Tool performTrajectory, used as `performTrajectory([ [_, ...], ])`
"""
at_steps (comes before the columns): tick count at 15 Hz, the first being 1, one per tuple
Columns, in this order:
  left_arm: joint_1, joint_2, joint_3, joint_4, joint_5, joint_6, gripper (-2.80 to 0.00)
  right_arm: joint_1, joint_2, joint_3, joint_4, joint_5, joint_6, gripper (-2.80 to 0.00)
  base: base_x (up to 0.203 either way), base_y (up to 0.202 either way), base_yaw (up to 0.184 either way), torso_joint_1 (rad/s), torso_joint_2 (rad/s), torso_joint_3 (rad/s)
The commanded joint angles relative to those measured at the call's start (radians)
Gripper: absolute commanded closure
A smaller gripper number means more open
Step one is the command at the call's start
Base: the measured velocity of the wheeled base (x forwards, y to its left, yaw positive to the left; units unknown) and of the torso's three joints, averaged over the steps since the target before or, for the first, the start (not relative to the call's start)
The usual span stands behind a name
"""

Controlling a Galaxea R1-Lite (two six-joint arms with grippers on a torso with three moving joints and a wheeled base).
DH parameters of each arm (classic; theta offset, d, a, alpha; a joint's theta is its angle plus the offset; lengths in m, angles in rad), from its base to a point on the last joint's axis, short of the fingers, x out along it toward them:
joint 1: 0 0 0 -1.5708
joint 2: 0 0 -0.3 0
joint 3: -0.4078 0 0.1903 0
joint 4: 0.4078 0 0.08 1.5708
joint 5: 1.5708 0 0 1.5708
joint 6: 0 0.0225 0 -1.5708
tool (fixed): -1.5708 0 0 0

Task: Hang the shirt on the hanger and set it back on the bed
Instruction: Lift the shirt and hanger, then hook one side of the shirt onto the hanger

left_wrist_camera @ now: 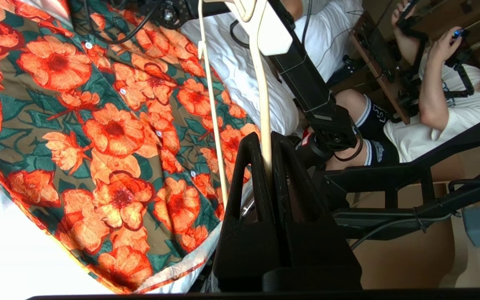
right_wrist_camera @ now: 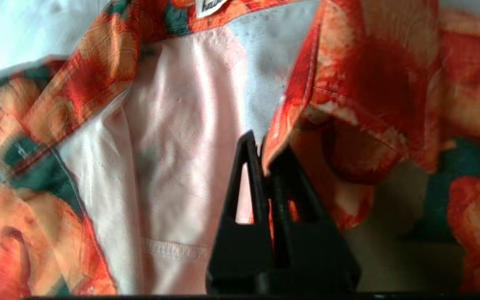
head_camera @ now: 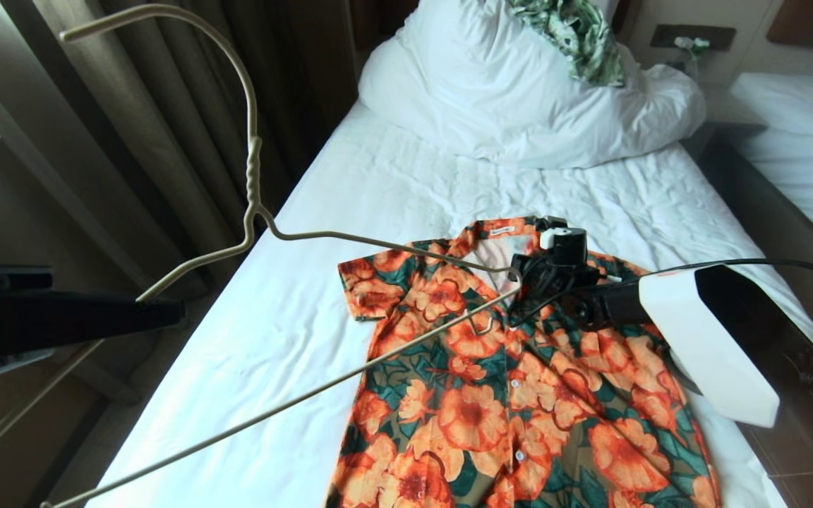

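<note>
The orange-flowered shirt [head_camera: 505,423] lies flat and buttoned on the bed [head_camera: 378,183], collar toward the pillow. Off the bed's left side, my left gripper [head_camera: 166,307] is shut on the cream wire hanger [head_camera: 255,162]. The hanger is held above the sheet with its hook up at the left and its far corner reaching the shirt's neck opening. In the left wrist view the wire [left_wrist_camera: 263,104] runs between the closed jaws of the left gripper [left_wrist_camera: 265,139]. My right gripper [head_camera: 523,282] is at the collar. It [right_wrist_camera: 261,143] is closing at the shirt's front edge [right_wrist_camera: 369,83] beside the pale lining [right_wrist_camera: 181,125].
A heaped white duvet and pillow [head_camera: 519,106] fill the head of the bed, with a green-and-white leaf-print cloth [head_camera: 576,35] on top. Curtains [head_camera: 166,106] hang at the left. A second bed [head_camera: 802,141] stands at the right. A seated person [left_wrist_camera: 431,104] holds controllers.
</note>
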State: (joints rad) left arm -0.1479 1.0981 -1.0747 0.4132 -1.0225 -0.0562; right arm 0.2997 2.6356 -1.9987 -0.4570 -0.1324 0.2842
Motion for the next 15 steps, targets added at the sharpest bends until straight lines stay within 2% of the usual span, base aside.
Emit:
performTrajectory([
  [1,0.014,-0.019,0.015,0.003,-0.007,-0.001,0.00,0.000,-0.053,0.000,0.002,0.000,0.009,0.00,0.000,0.000,0.000,0.000,0.00,0.000],
  [6,0.022,-0.024,0.021,0.003,0.004,-0.001,0.00,0.012,-0.258,0.091,0.096,-0.002,0.045,0.00,0.000,0.000,0.000,0.000,0.00,0.000],
  [15,0.018,-0.015,-0.004,0.002,0.030,0.002,0.00,0.132,-0.706,0.504,0.137,0.036,0.074,0.00,0.000,0.000,0.000,0.000,0.00,0.000],
])
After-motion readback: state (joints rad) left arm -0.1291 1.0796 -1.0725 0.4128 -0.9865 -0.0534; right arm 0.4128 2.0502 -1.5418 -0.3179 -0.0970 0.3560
